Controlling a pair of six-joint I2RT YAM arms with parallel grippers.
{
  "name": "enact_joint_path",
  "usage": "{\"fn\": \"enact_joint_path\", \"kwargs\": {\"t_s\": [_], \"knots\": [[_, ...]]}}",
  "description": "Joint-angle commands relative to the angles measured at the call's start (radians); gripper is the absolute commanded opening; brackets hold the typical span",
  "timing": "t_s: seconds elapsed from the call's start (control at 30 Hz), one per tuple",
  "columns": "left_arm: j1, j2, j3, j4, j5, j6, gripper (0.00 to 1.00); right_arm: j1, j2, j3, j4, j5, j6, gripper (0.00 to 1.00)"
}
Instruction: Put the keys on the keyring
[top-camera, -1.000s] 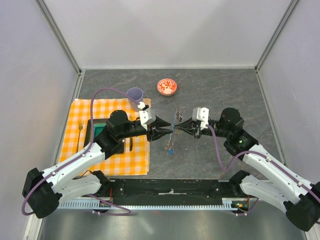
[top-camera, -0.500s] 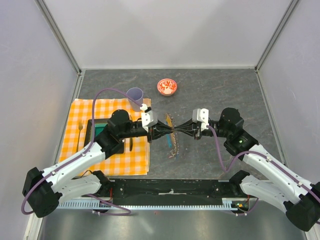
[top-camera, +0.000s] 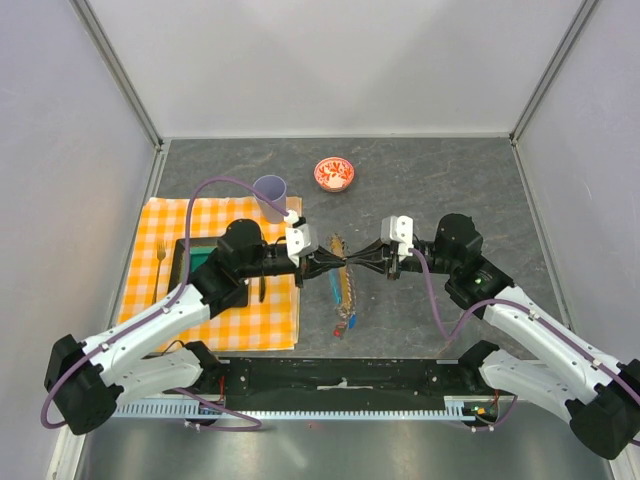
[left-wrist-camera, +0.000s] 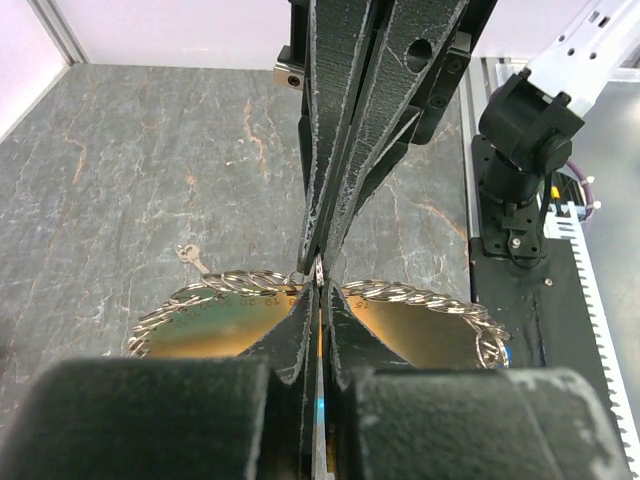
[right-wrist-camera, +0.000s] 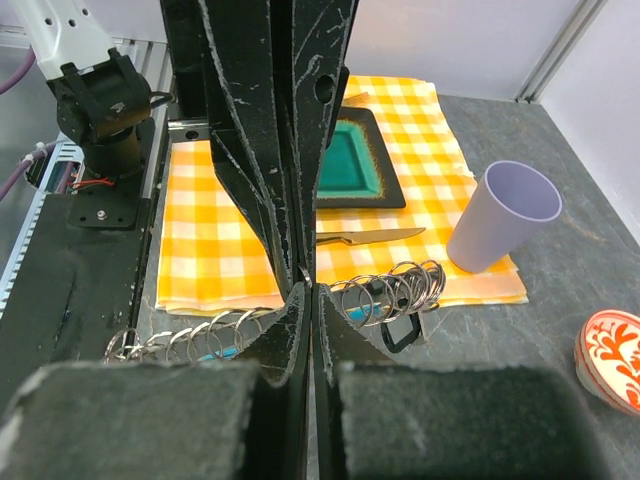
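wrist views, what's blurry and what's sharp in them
left wrist: the left gripper blurs toward the bottom edge, the table and keyring are sharp, with a golden sheen inside the ring. right wrist: same foreground blur; cup crisp.

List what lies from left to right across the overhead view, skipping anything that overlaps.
fork → teal plate → purple cup → keyring

Table (top-camera: 450, 180): dark grey marbled stone top, evenly lit. Walls (top-camera: 340, 60): plain pale panels on the left, far and right sides, joined at the far corners by slanting aluminium posts (top-camera: 116, 70). Rail (top-camera: 300, 372): black, along the near edge.
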Motion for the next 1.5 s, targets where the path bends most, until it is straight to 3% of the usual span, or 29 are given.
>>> {"fn": "enact_joint_path", "kwargs": {"t_s": [0.0, 0.1, 0.27, 0.37, 0.8, 1.47], "knots": [[-0.026, -0.025, 0.088, -0.090, -0.073, 0.107, 0.02, 0.000, -0.018, 0.064, -0.005, 0.017, -0.013, 0.05], [-0.048, -0.041, 0.139, -0.245, -0.170, 0.221, 0.02, 0.002, -0.030, 0.081, -0.091, 0.040, -0.042, 0.16], [-0.097, -0.049, 0.199, -0.344, -0.239, 0.343, 0.02, 0.002, -0.056, 0.069, -0.125, 0.078, -0.053, 0.31], [-0.138, -0.029, 0.234, -0.410, -0.291, 0.428, 0.02, 0.000, -0.065, 0.070, -0.125, 0.104, -0.076, 0.33], [-0.293, 0.027, 0.271, -0.494, -0.564, 0.624, 0.02, 0.000, -0.033, 0.092, -0.200, -0.003, -0.128, 0.34], [-0.316, 0.048, 0.282, -0.496, -0.538, 0.595, 0.02, 0.003, 0.048, 0.121, -0.263, -0.081, -0.165, 0.30]]}}
